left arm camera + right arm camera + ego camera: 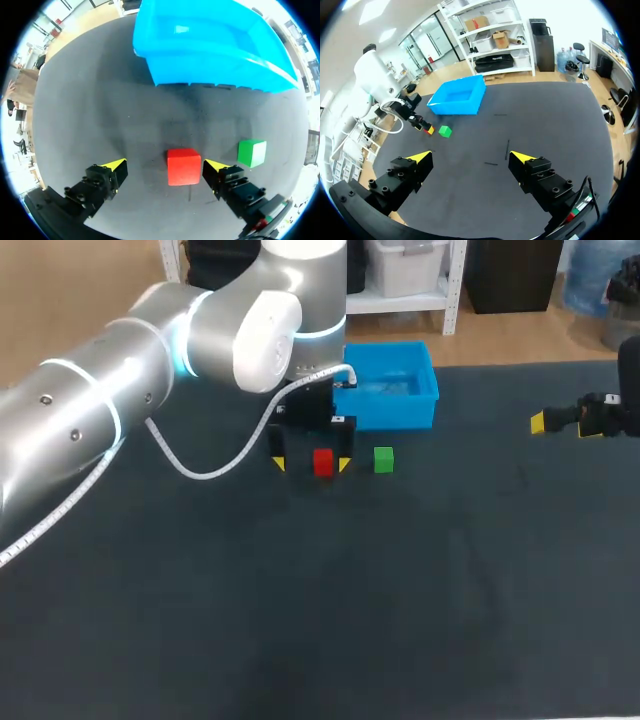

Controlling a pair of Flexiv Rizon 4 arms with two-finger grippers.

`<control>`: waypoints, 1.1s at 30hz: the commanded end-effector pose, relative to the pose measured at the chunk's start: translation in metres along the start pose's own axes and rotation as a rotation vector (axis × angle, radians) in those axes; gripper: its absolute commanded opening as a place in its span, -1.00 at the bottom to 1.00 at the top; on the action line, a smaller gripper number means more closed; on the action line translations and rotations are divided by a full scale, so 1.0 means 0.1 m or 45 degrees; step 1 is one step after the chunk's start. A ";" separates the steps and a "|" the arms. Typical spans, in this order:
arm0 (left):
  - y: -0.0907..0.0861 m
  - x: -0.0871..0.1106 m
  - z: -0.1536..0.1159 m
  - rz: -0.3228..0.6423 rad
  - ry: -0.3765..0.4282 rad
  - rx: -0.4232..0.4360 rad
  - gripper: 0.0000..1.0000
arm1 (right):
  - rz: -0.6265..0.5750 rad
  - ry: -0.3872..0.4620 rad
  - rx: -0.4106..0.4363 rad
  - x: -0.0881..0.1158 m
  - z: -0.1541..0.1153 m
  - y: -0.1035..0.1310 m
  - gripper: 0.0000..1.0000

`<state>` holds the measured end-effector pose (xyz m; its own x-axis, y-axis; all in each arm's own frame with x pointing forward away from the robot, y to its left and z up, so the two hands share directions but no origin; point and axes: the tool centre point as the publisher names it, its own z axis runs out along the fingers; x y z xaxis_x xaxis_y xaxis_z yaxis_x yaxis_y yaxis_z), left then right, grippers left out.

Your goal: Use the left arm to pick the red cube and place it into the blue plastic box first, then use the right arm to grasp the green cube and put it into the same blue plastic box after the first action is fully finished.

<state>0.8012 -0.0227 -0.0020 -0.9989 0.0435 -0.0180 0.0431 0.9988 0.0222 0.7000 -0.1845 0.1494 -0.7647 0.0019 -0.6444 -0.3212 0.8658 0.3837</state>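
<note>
Left hand (311, 464) is down at the dark matte surface (400, 590), fingers spread, one on each side of the small red cube (323, 461). Neither finger is seen pressing it; nothing is gripped.

Risks noted:
- In the left wrist view the red cube (183, 166) sits off-centre in the left hand (166, 167), just beside the finger on the green cube's side and well clear of the other. An uneven close would probably shove or twist it before both fingers bear.
- The small green cube (251, 152) lies near the outer side of that same finger. Any sideways correction could knock it.
- The open blue plastic box (400, 410) stands just behind both cubes. A low carry could strike its near wall (210, 65).
- Right hand (565, 423) hangs spread and empty, well apart at the surface's right side; a premature start would break the order.

Condition of item: the red cube rests flat on the surface, outside the box. Faces are plain, uniform red, edges crisp, top face lighter. It appears rigid and light, and likely to slide easily.
</note>
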 end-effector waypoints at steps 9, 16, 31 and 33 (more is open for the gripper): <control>-0.03 -0.05 0.03 0.003 0.018 0.003 -0.04 | -0.001 0.002 0.000 0.00 0.00 0.00 1.00; -0.03 -0.05 0.03 0.005 0.022 0.001 -0.87 | -0.001 0.002 0.000 0.00 0.00 0.00 1.00; -0.03 -0.06 -0.04 0.014 0.011 -0.004 -1.00 | -0.001 0.002 0.000 0.00 0.00 0.00 1.00; -0.04 -0.07 -0.11 0.027 -0.008 -0.006 -1.00 | -0.001 0.002 0.000 0.00 0.00 0.00 1.00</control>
<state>0.8060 -0.0249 0.0011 -0.9978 0.0612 -0.0258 0.0607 0.9979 0.0206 0.7000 -0.1845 0.1494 -0.7647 0.0019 -0.6444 -0.3212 0.8658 0.3838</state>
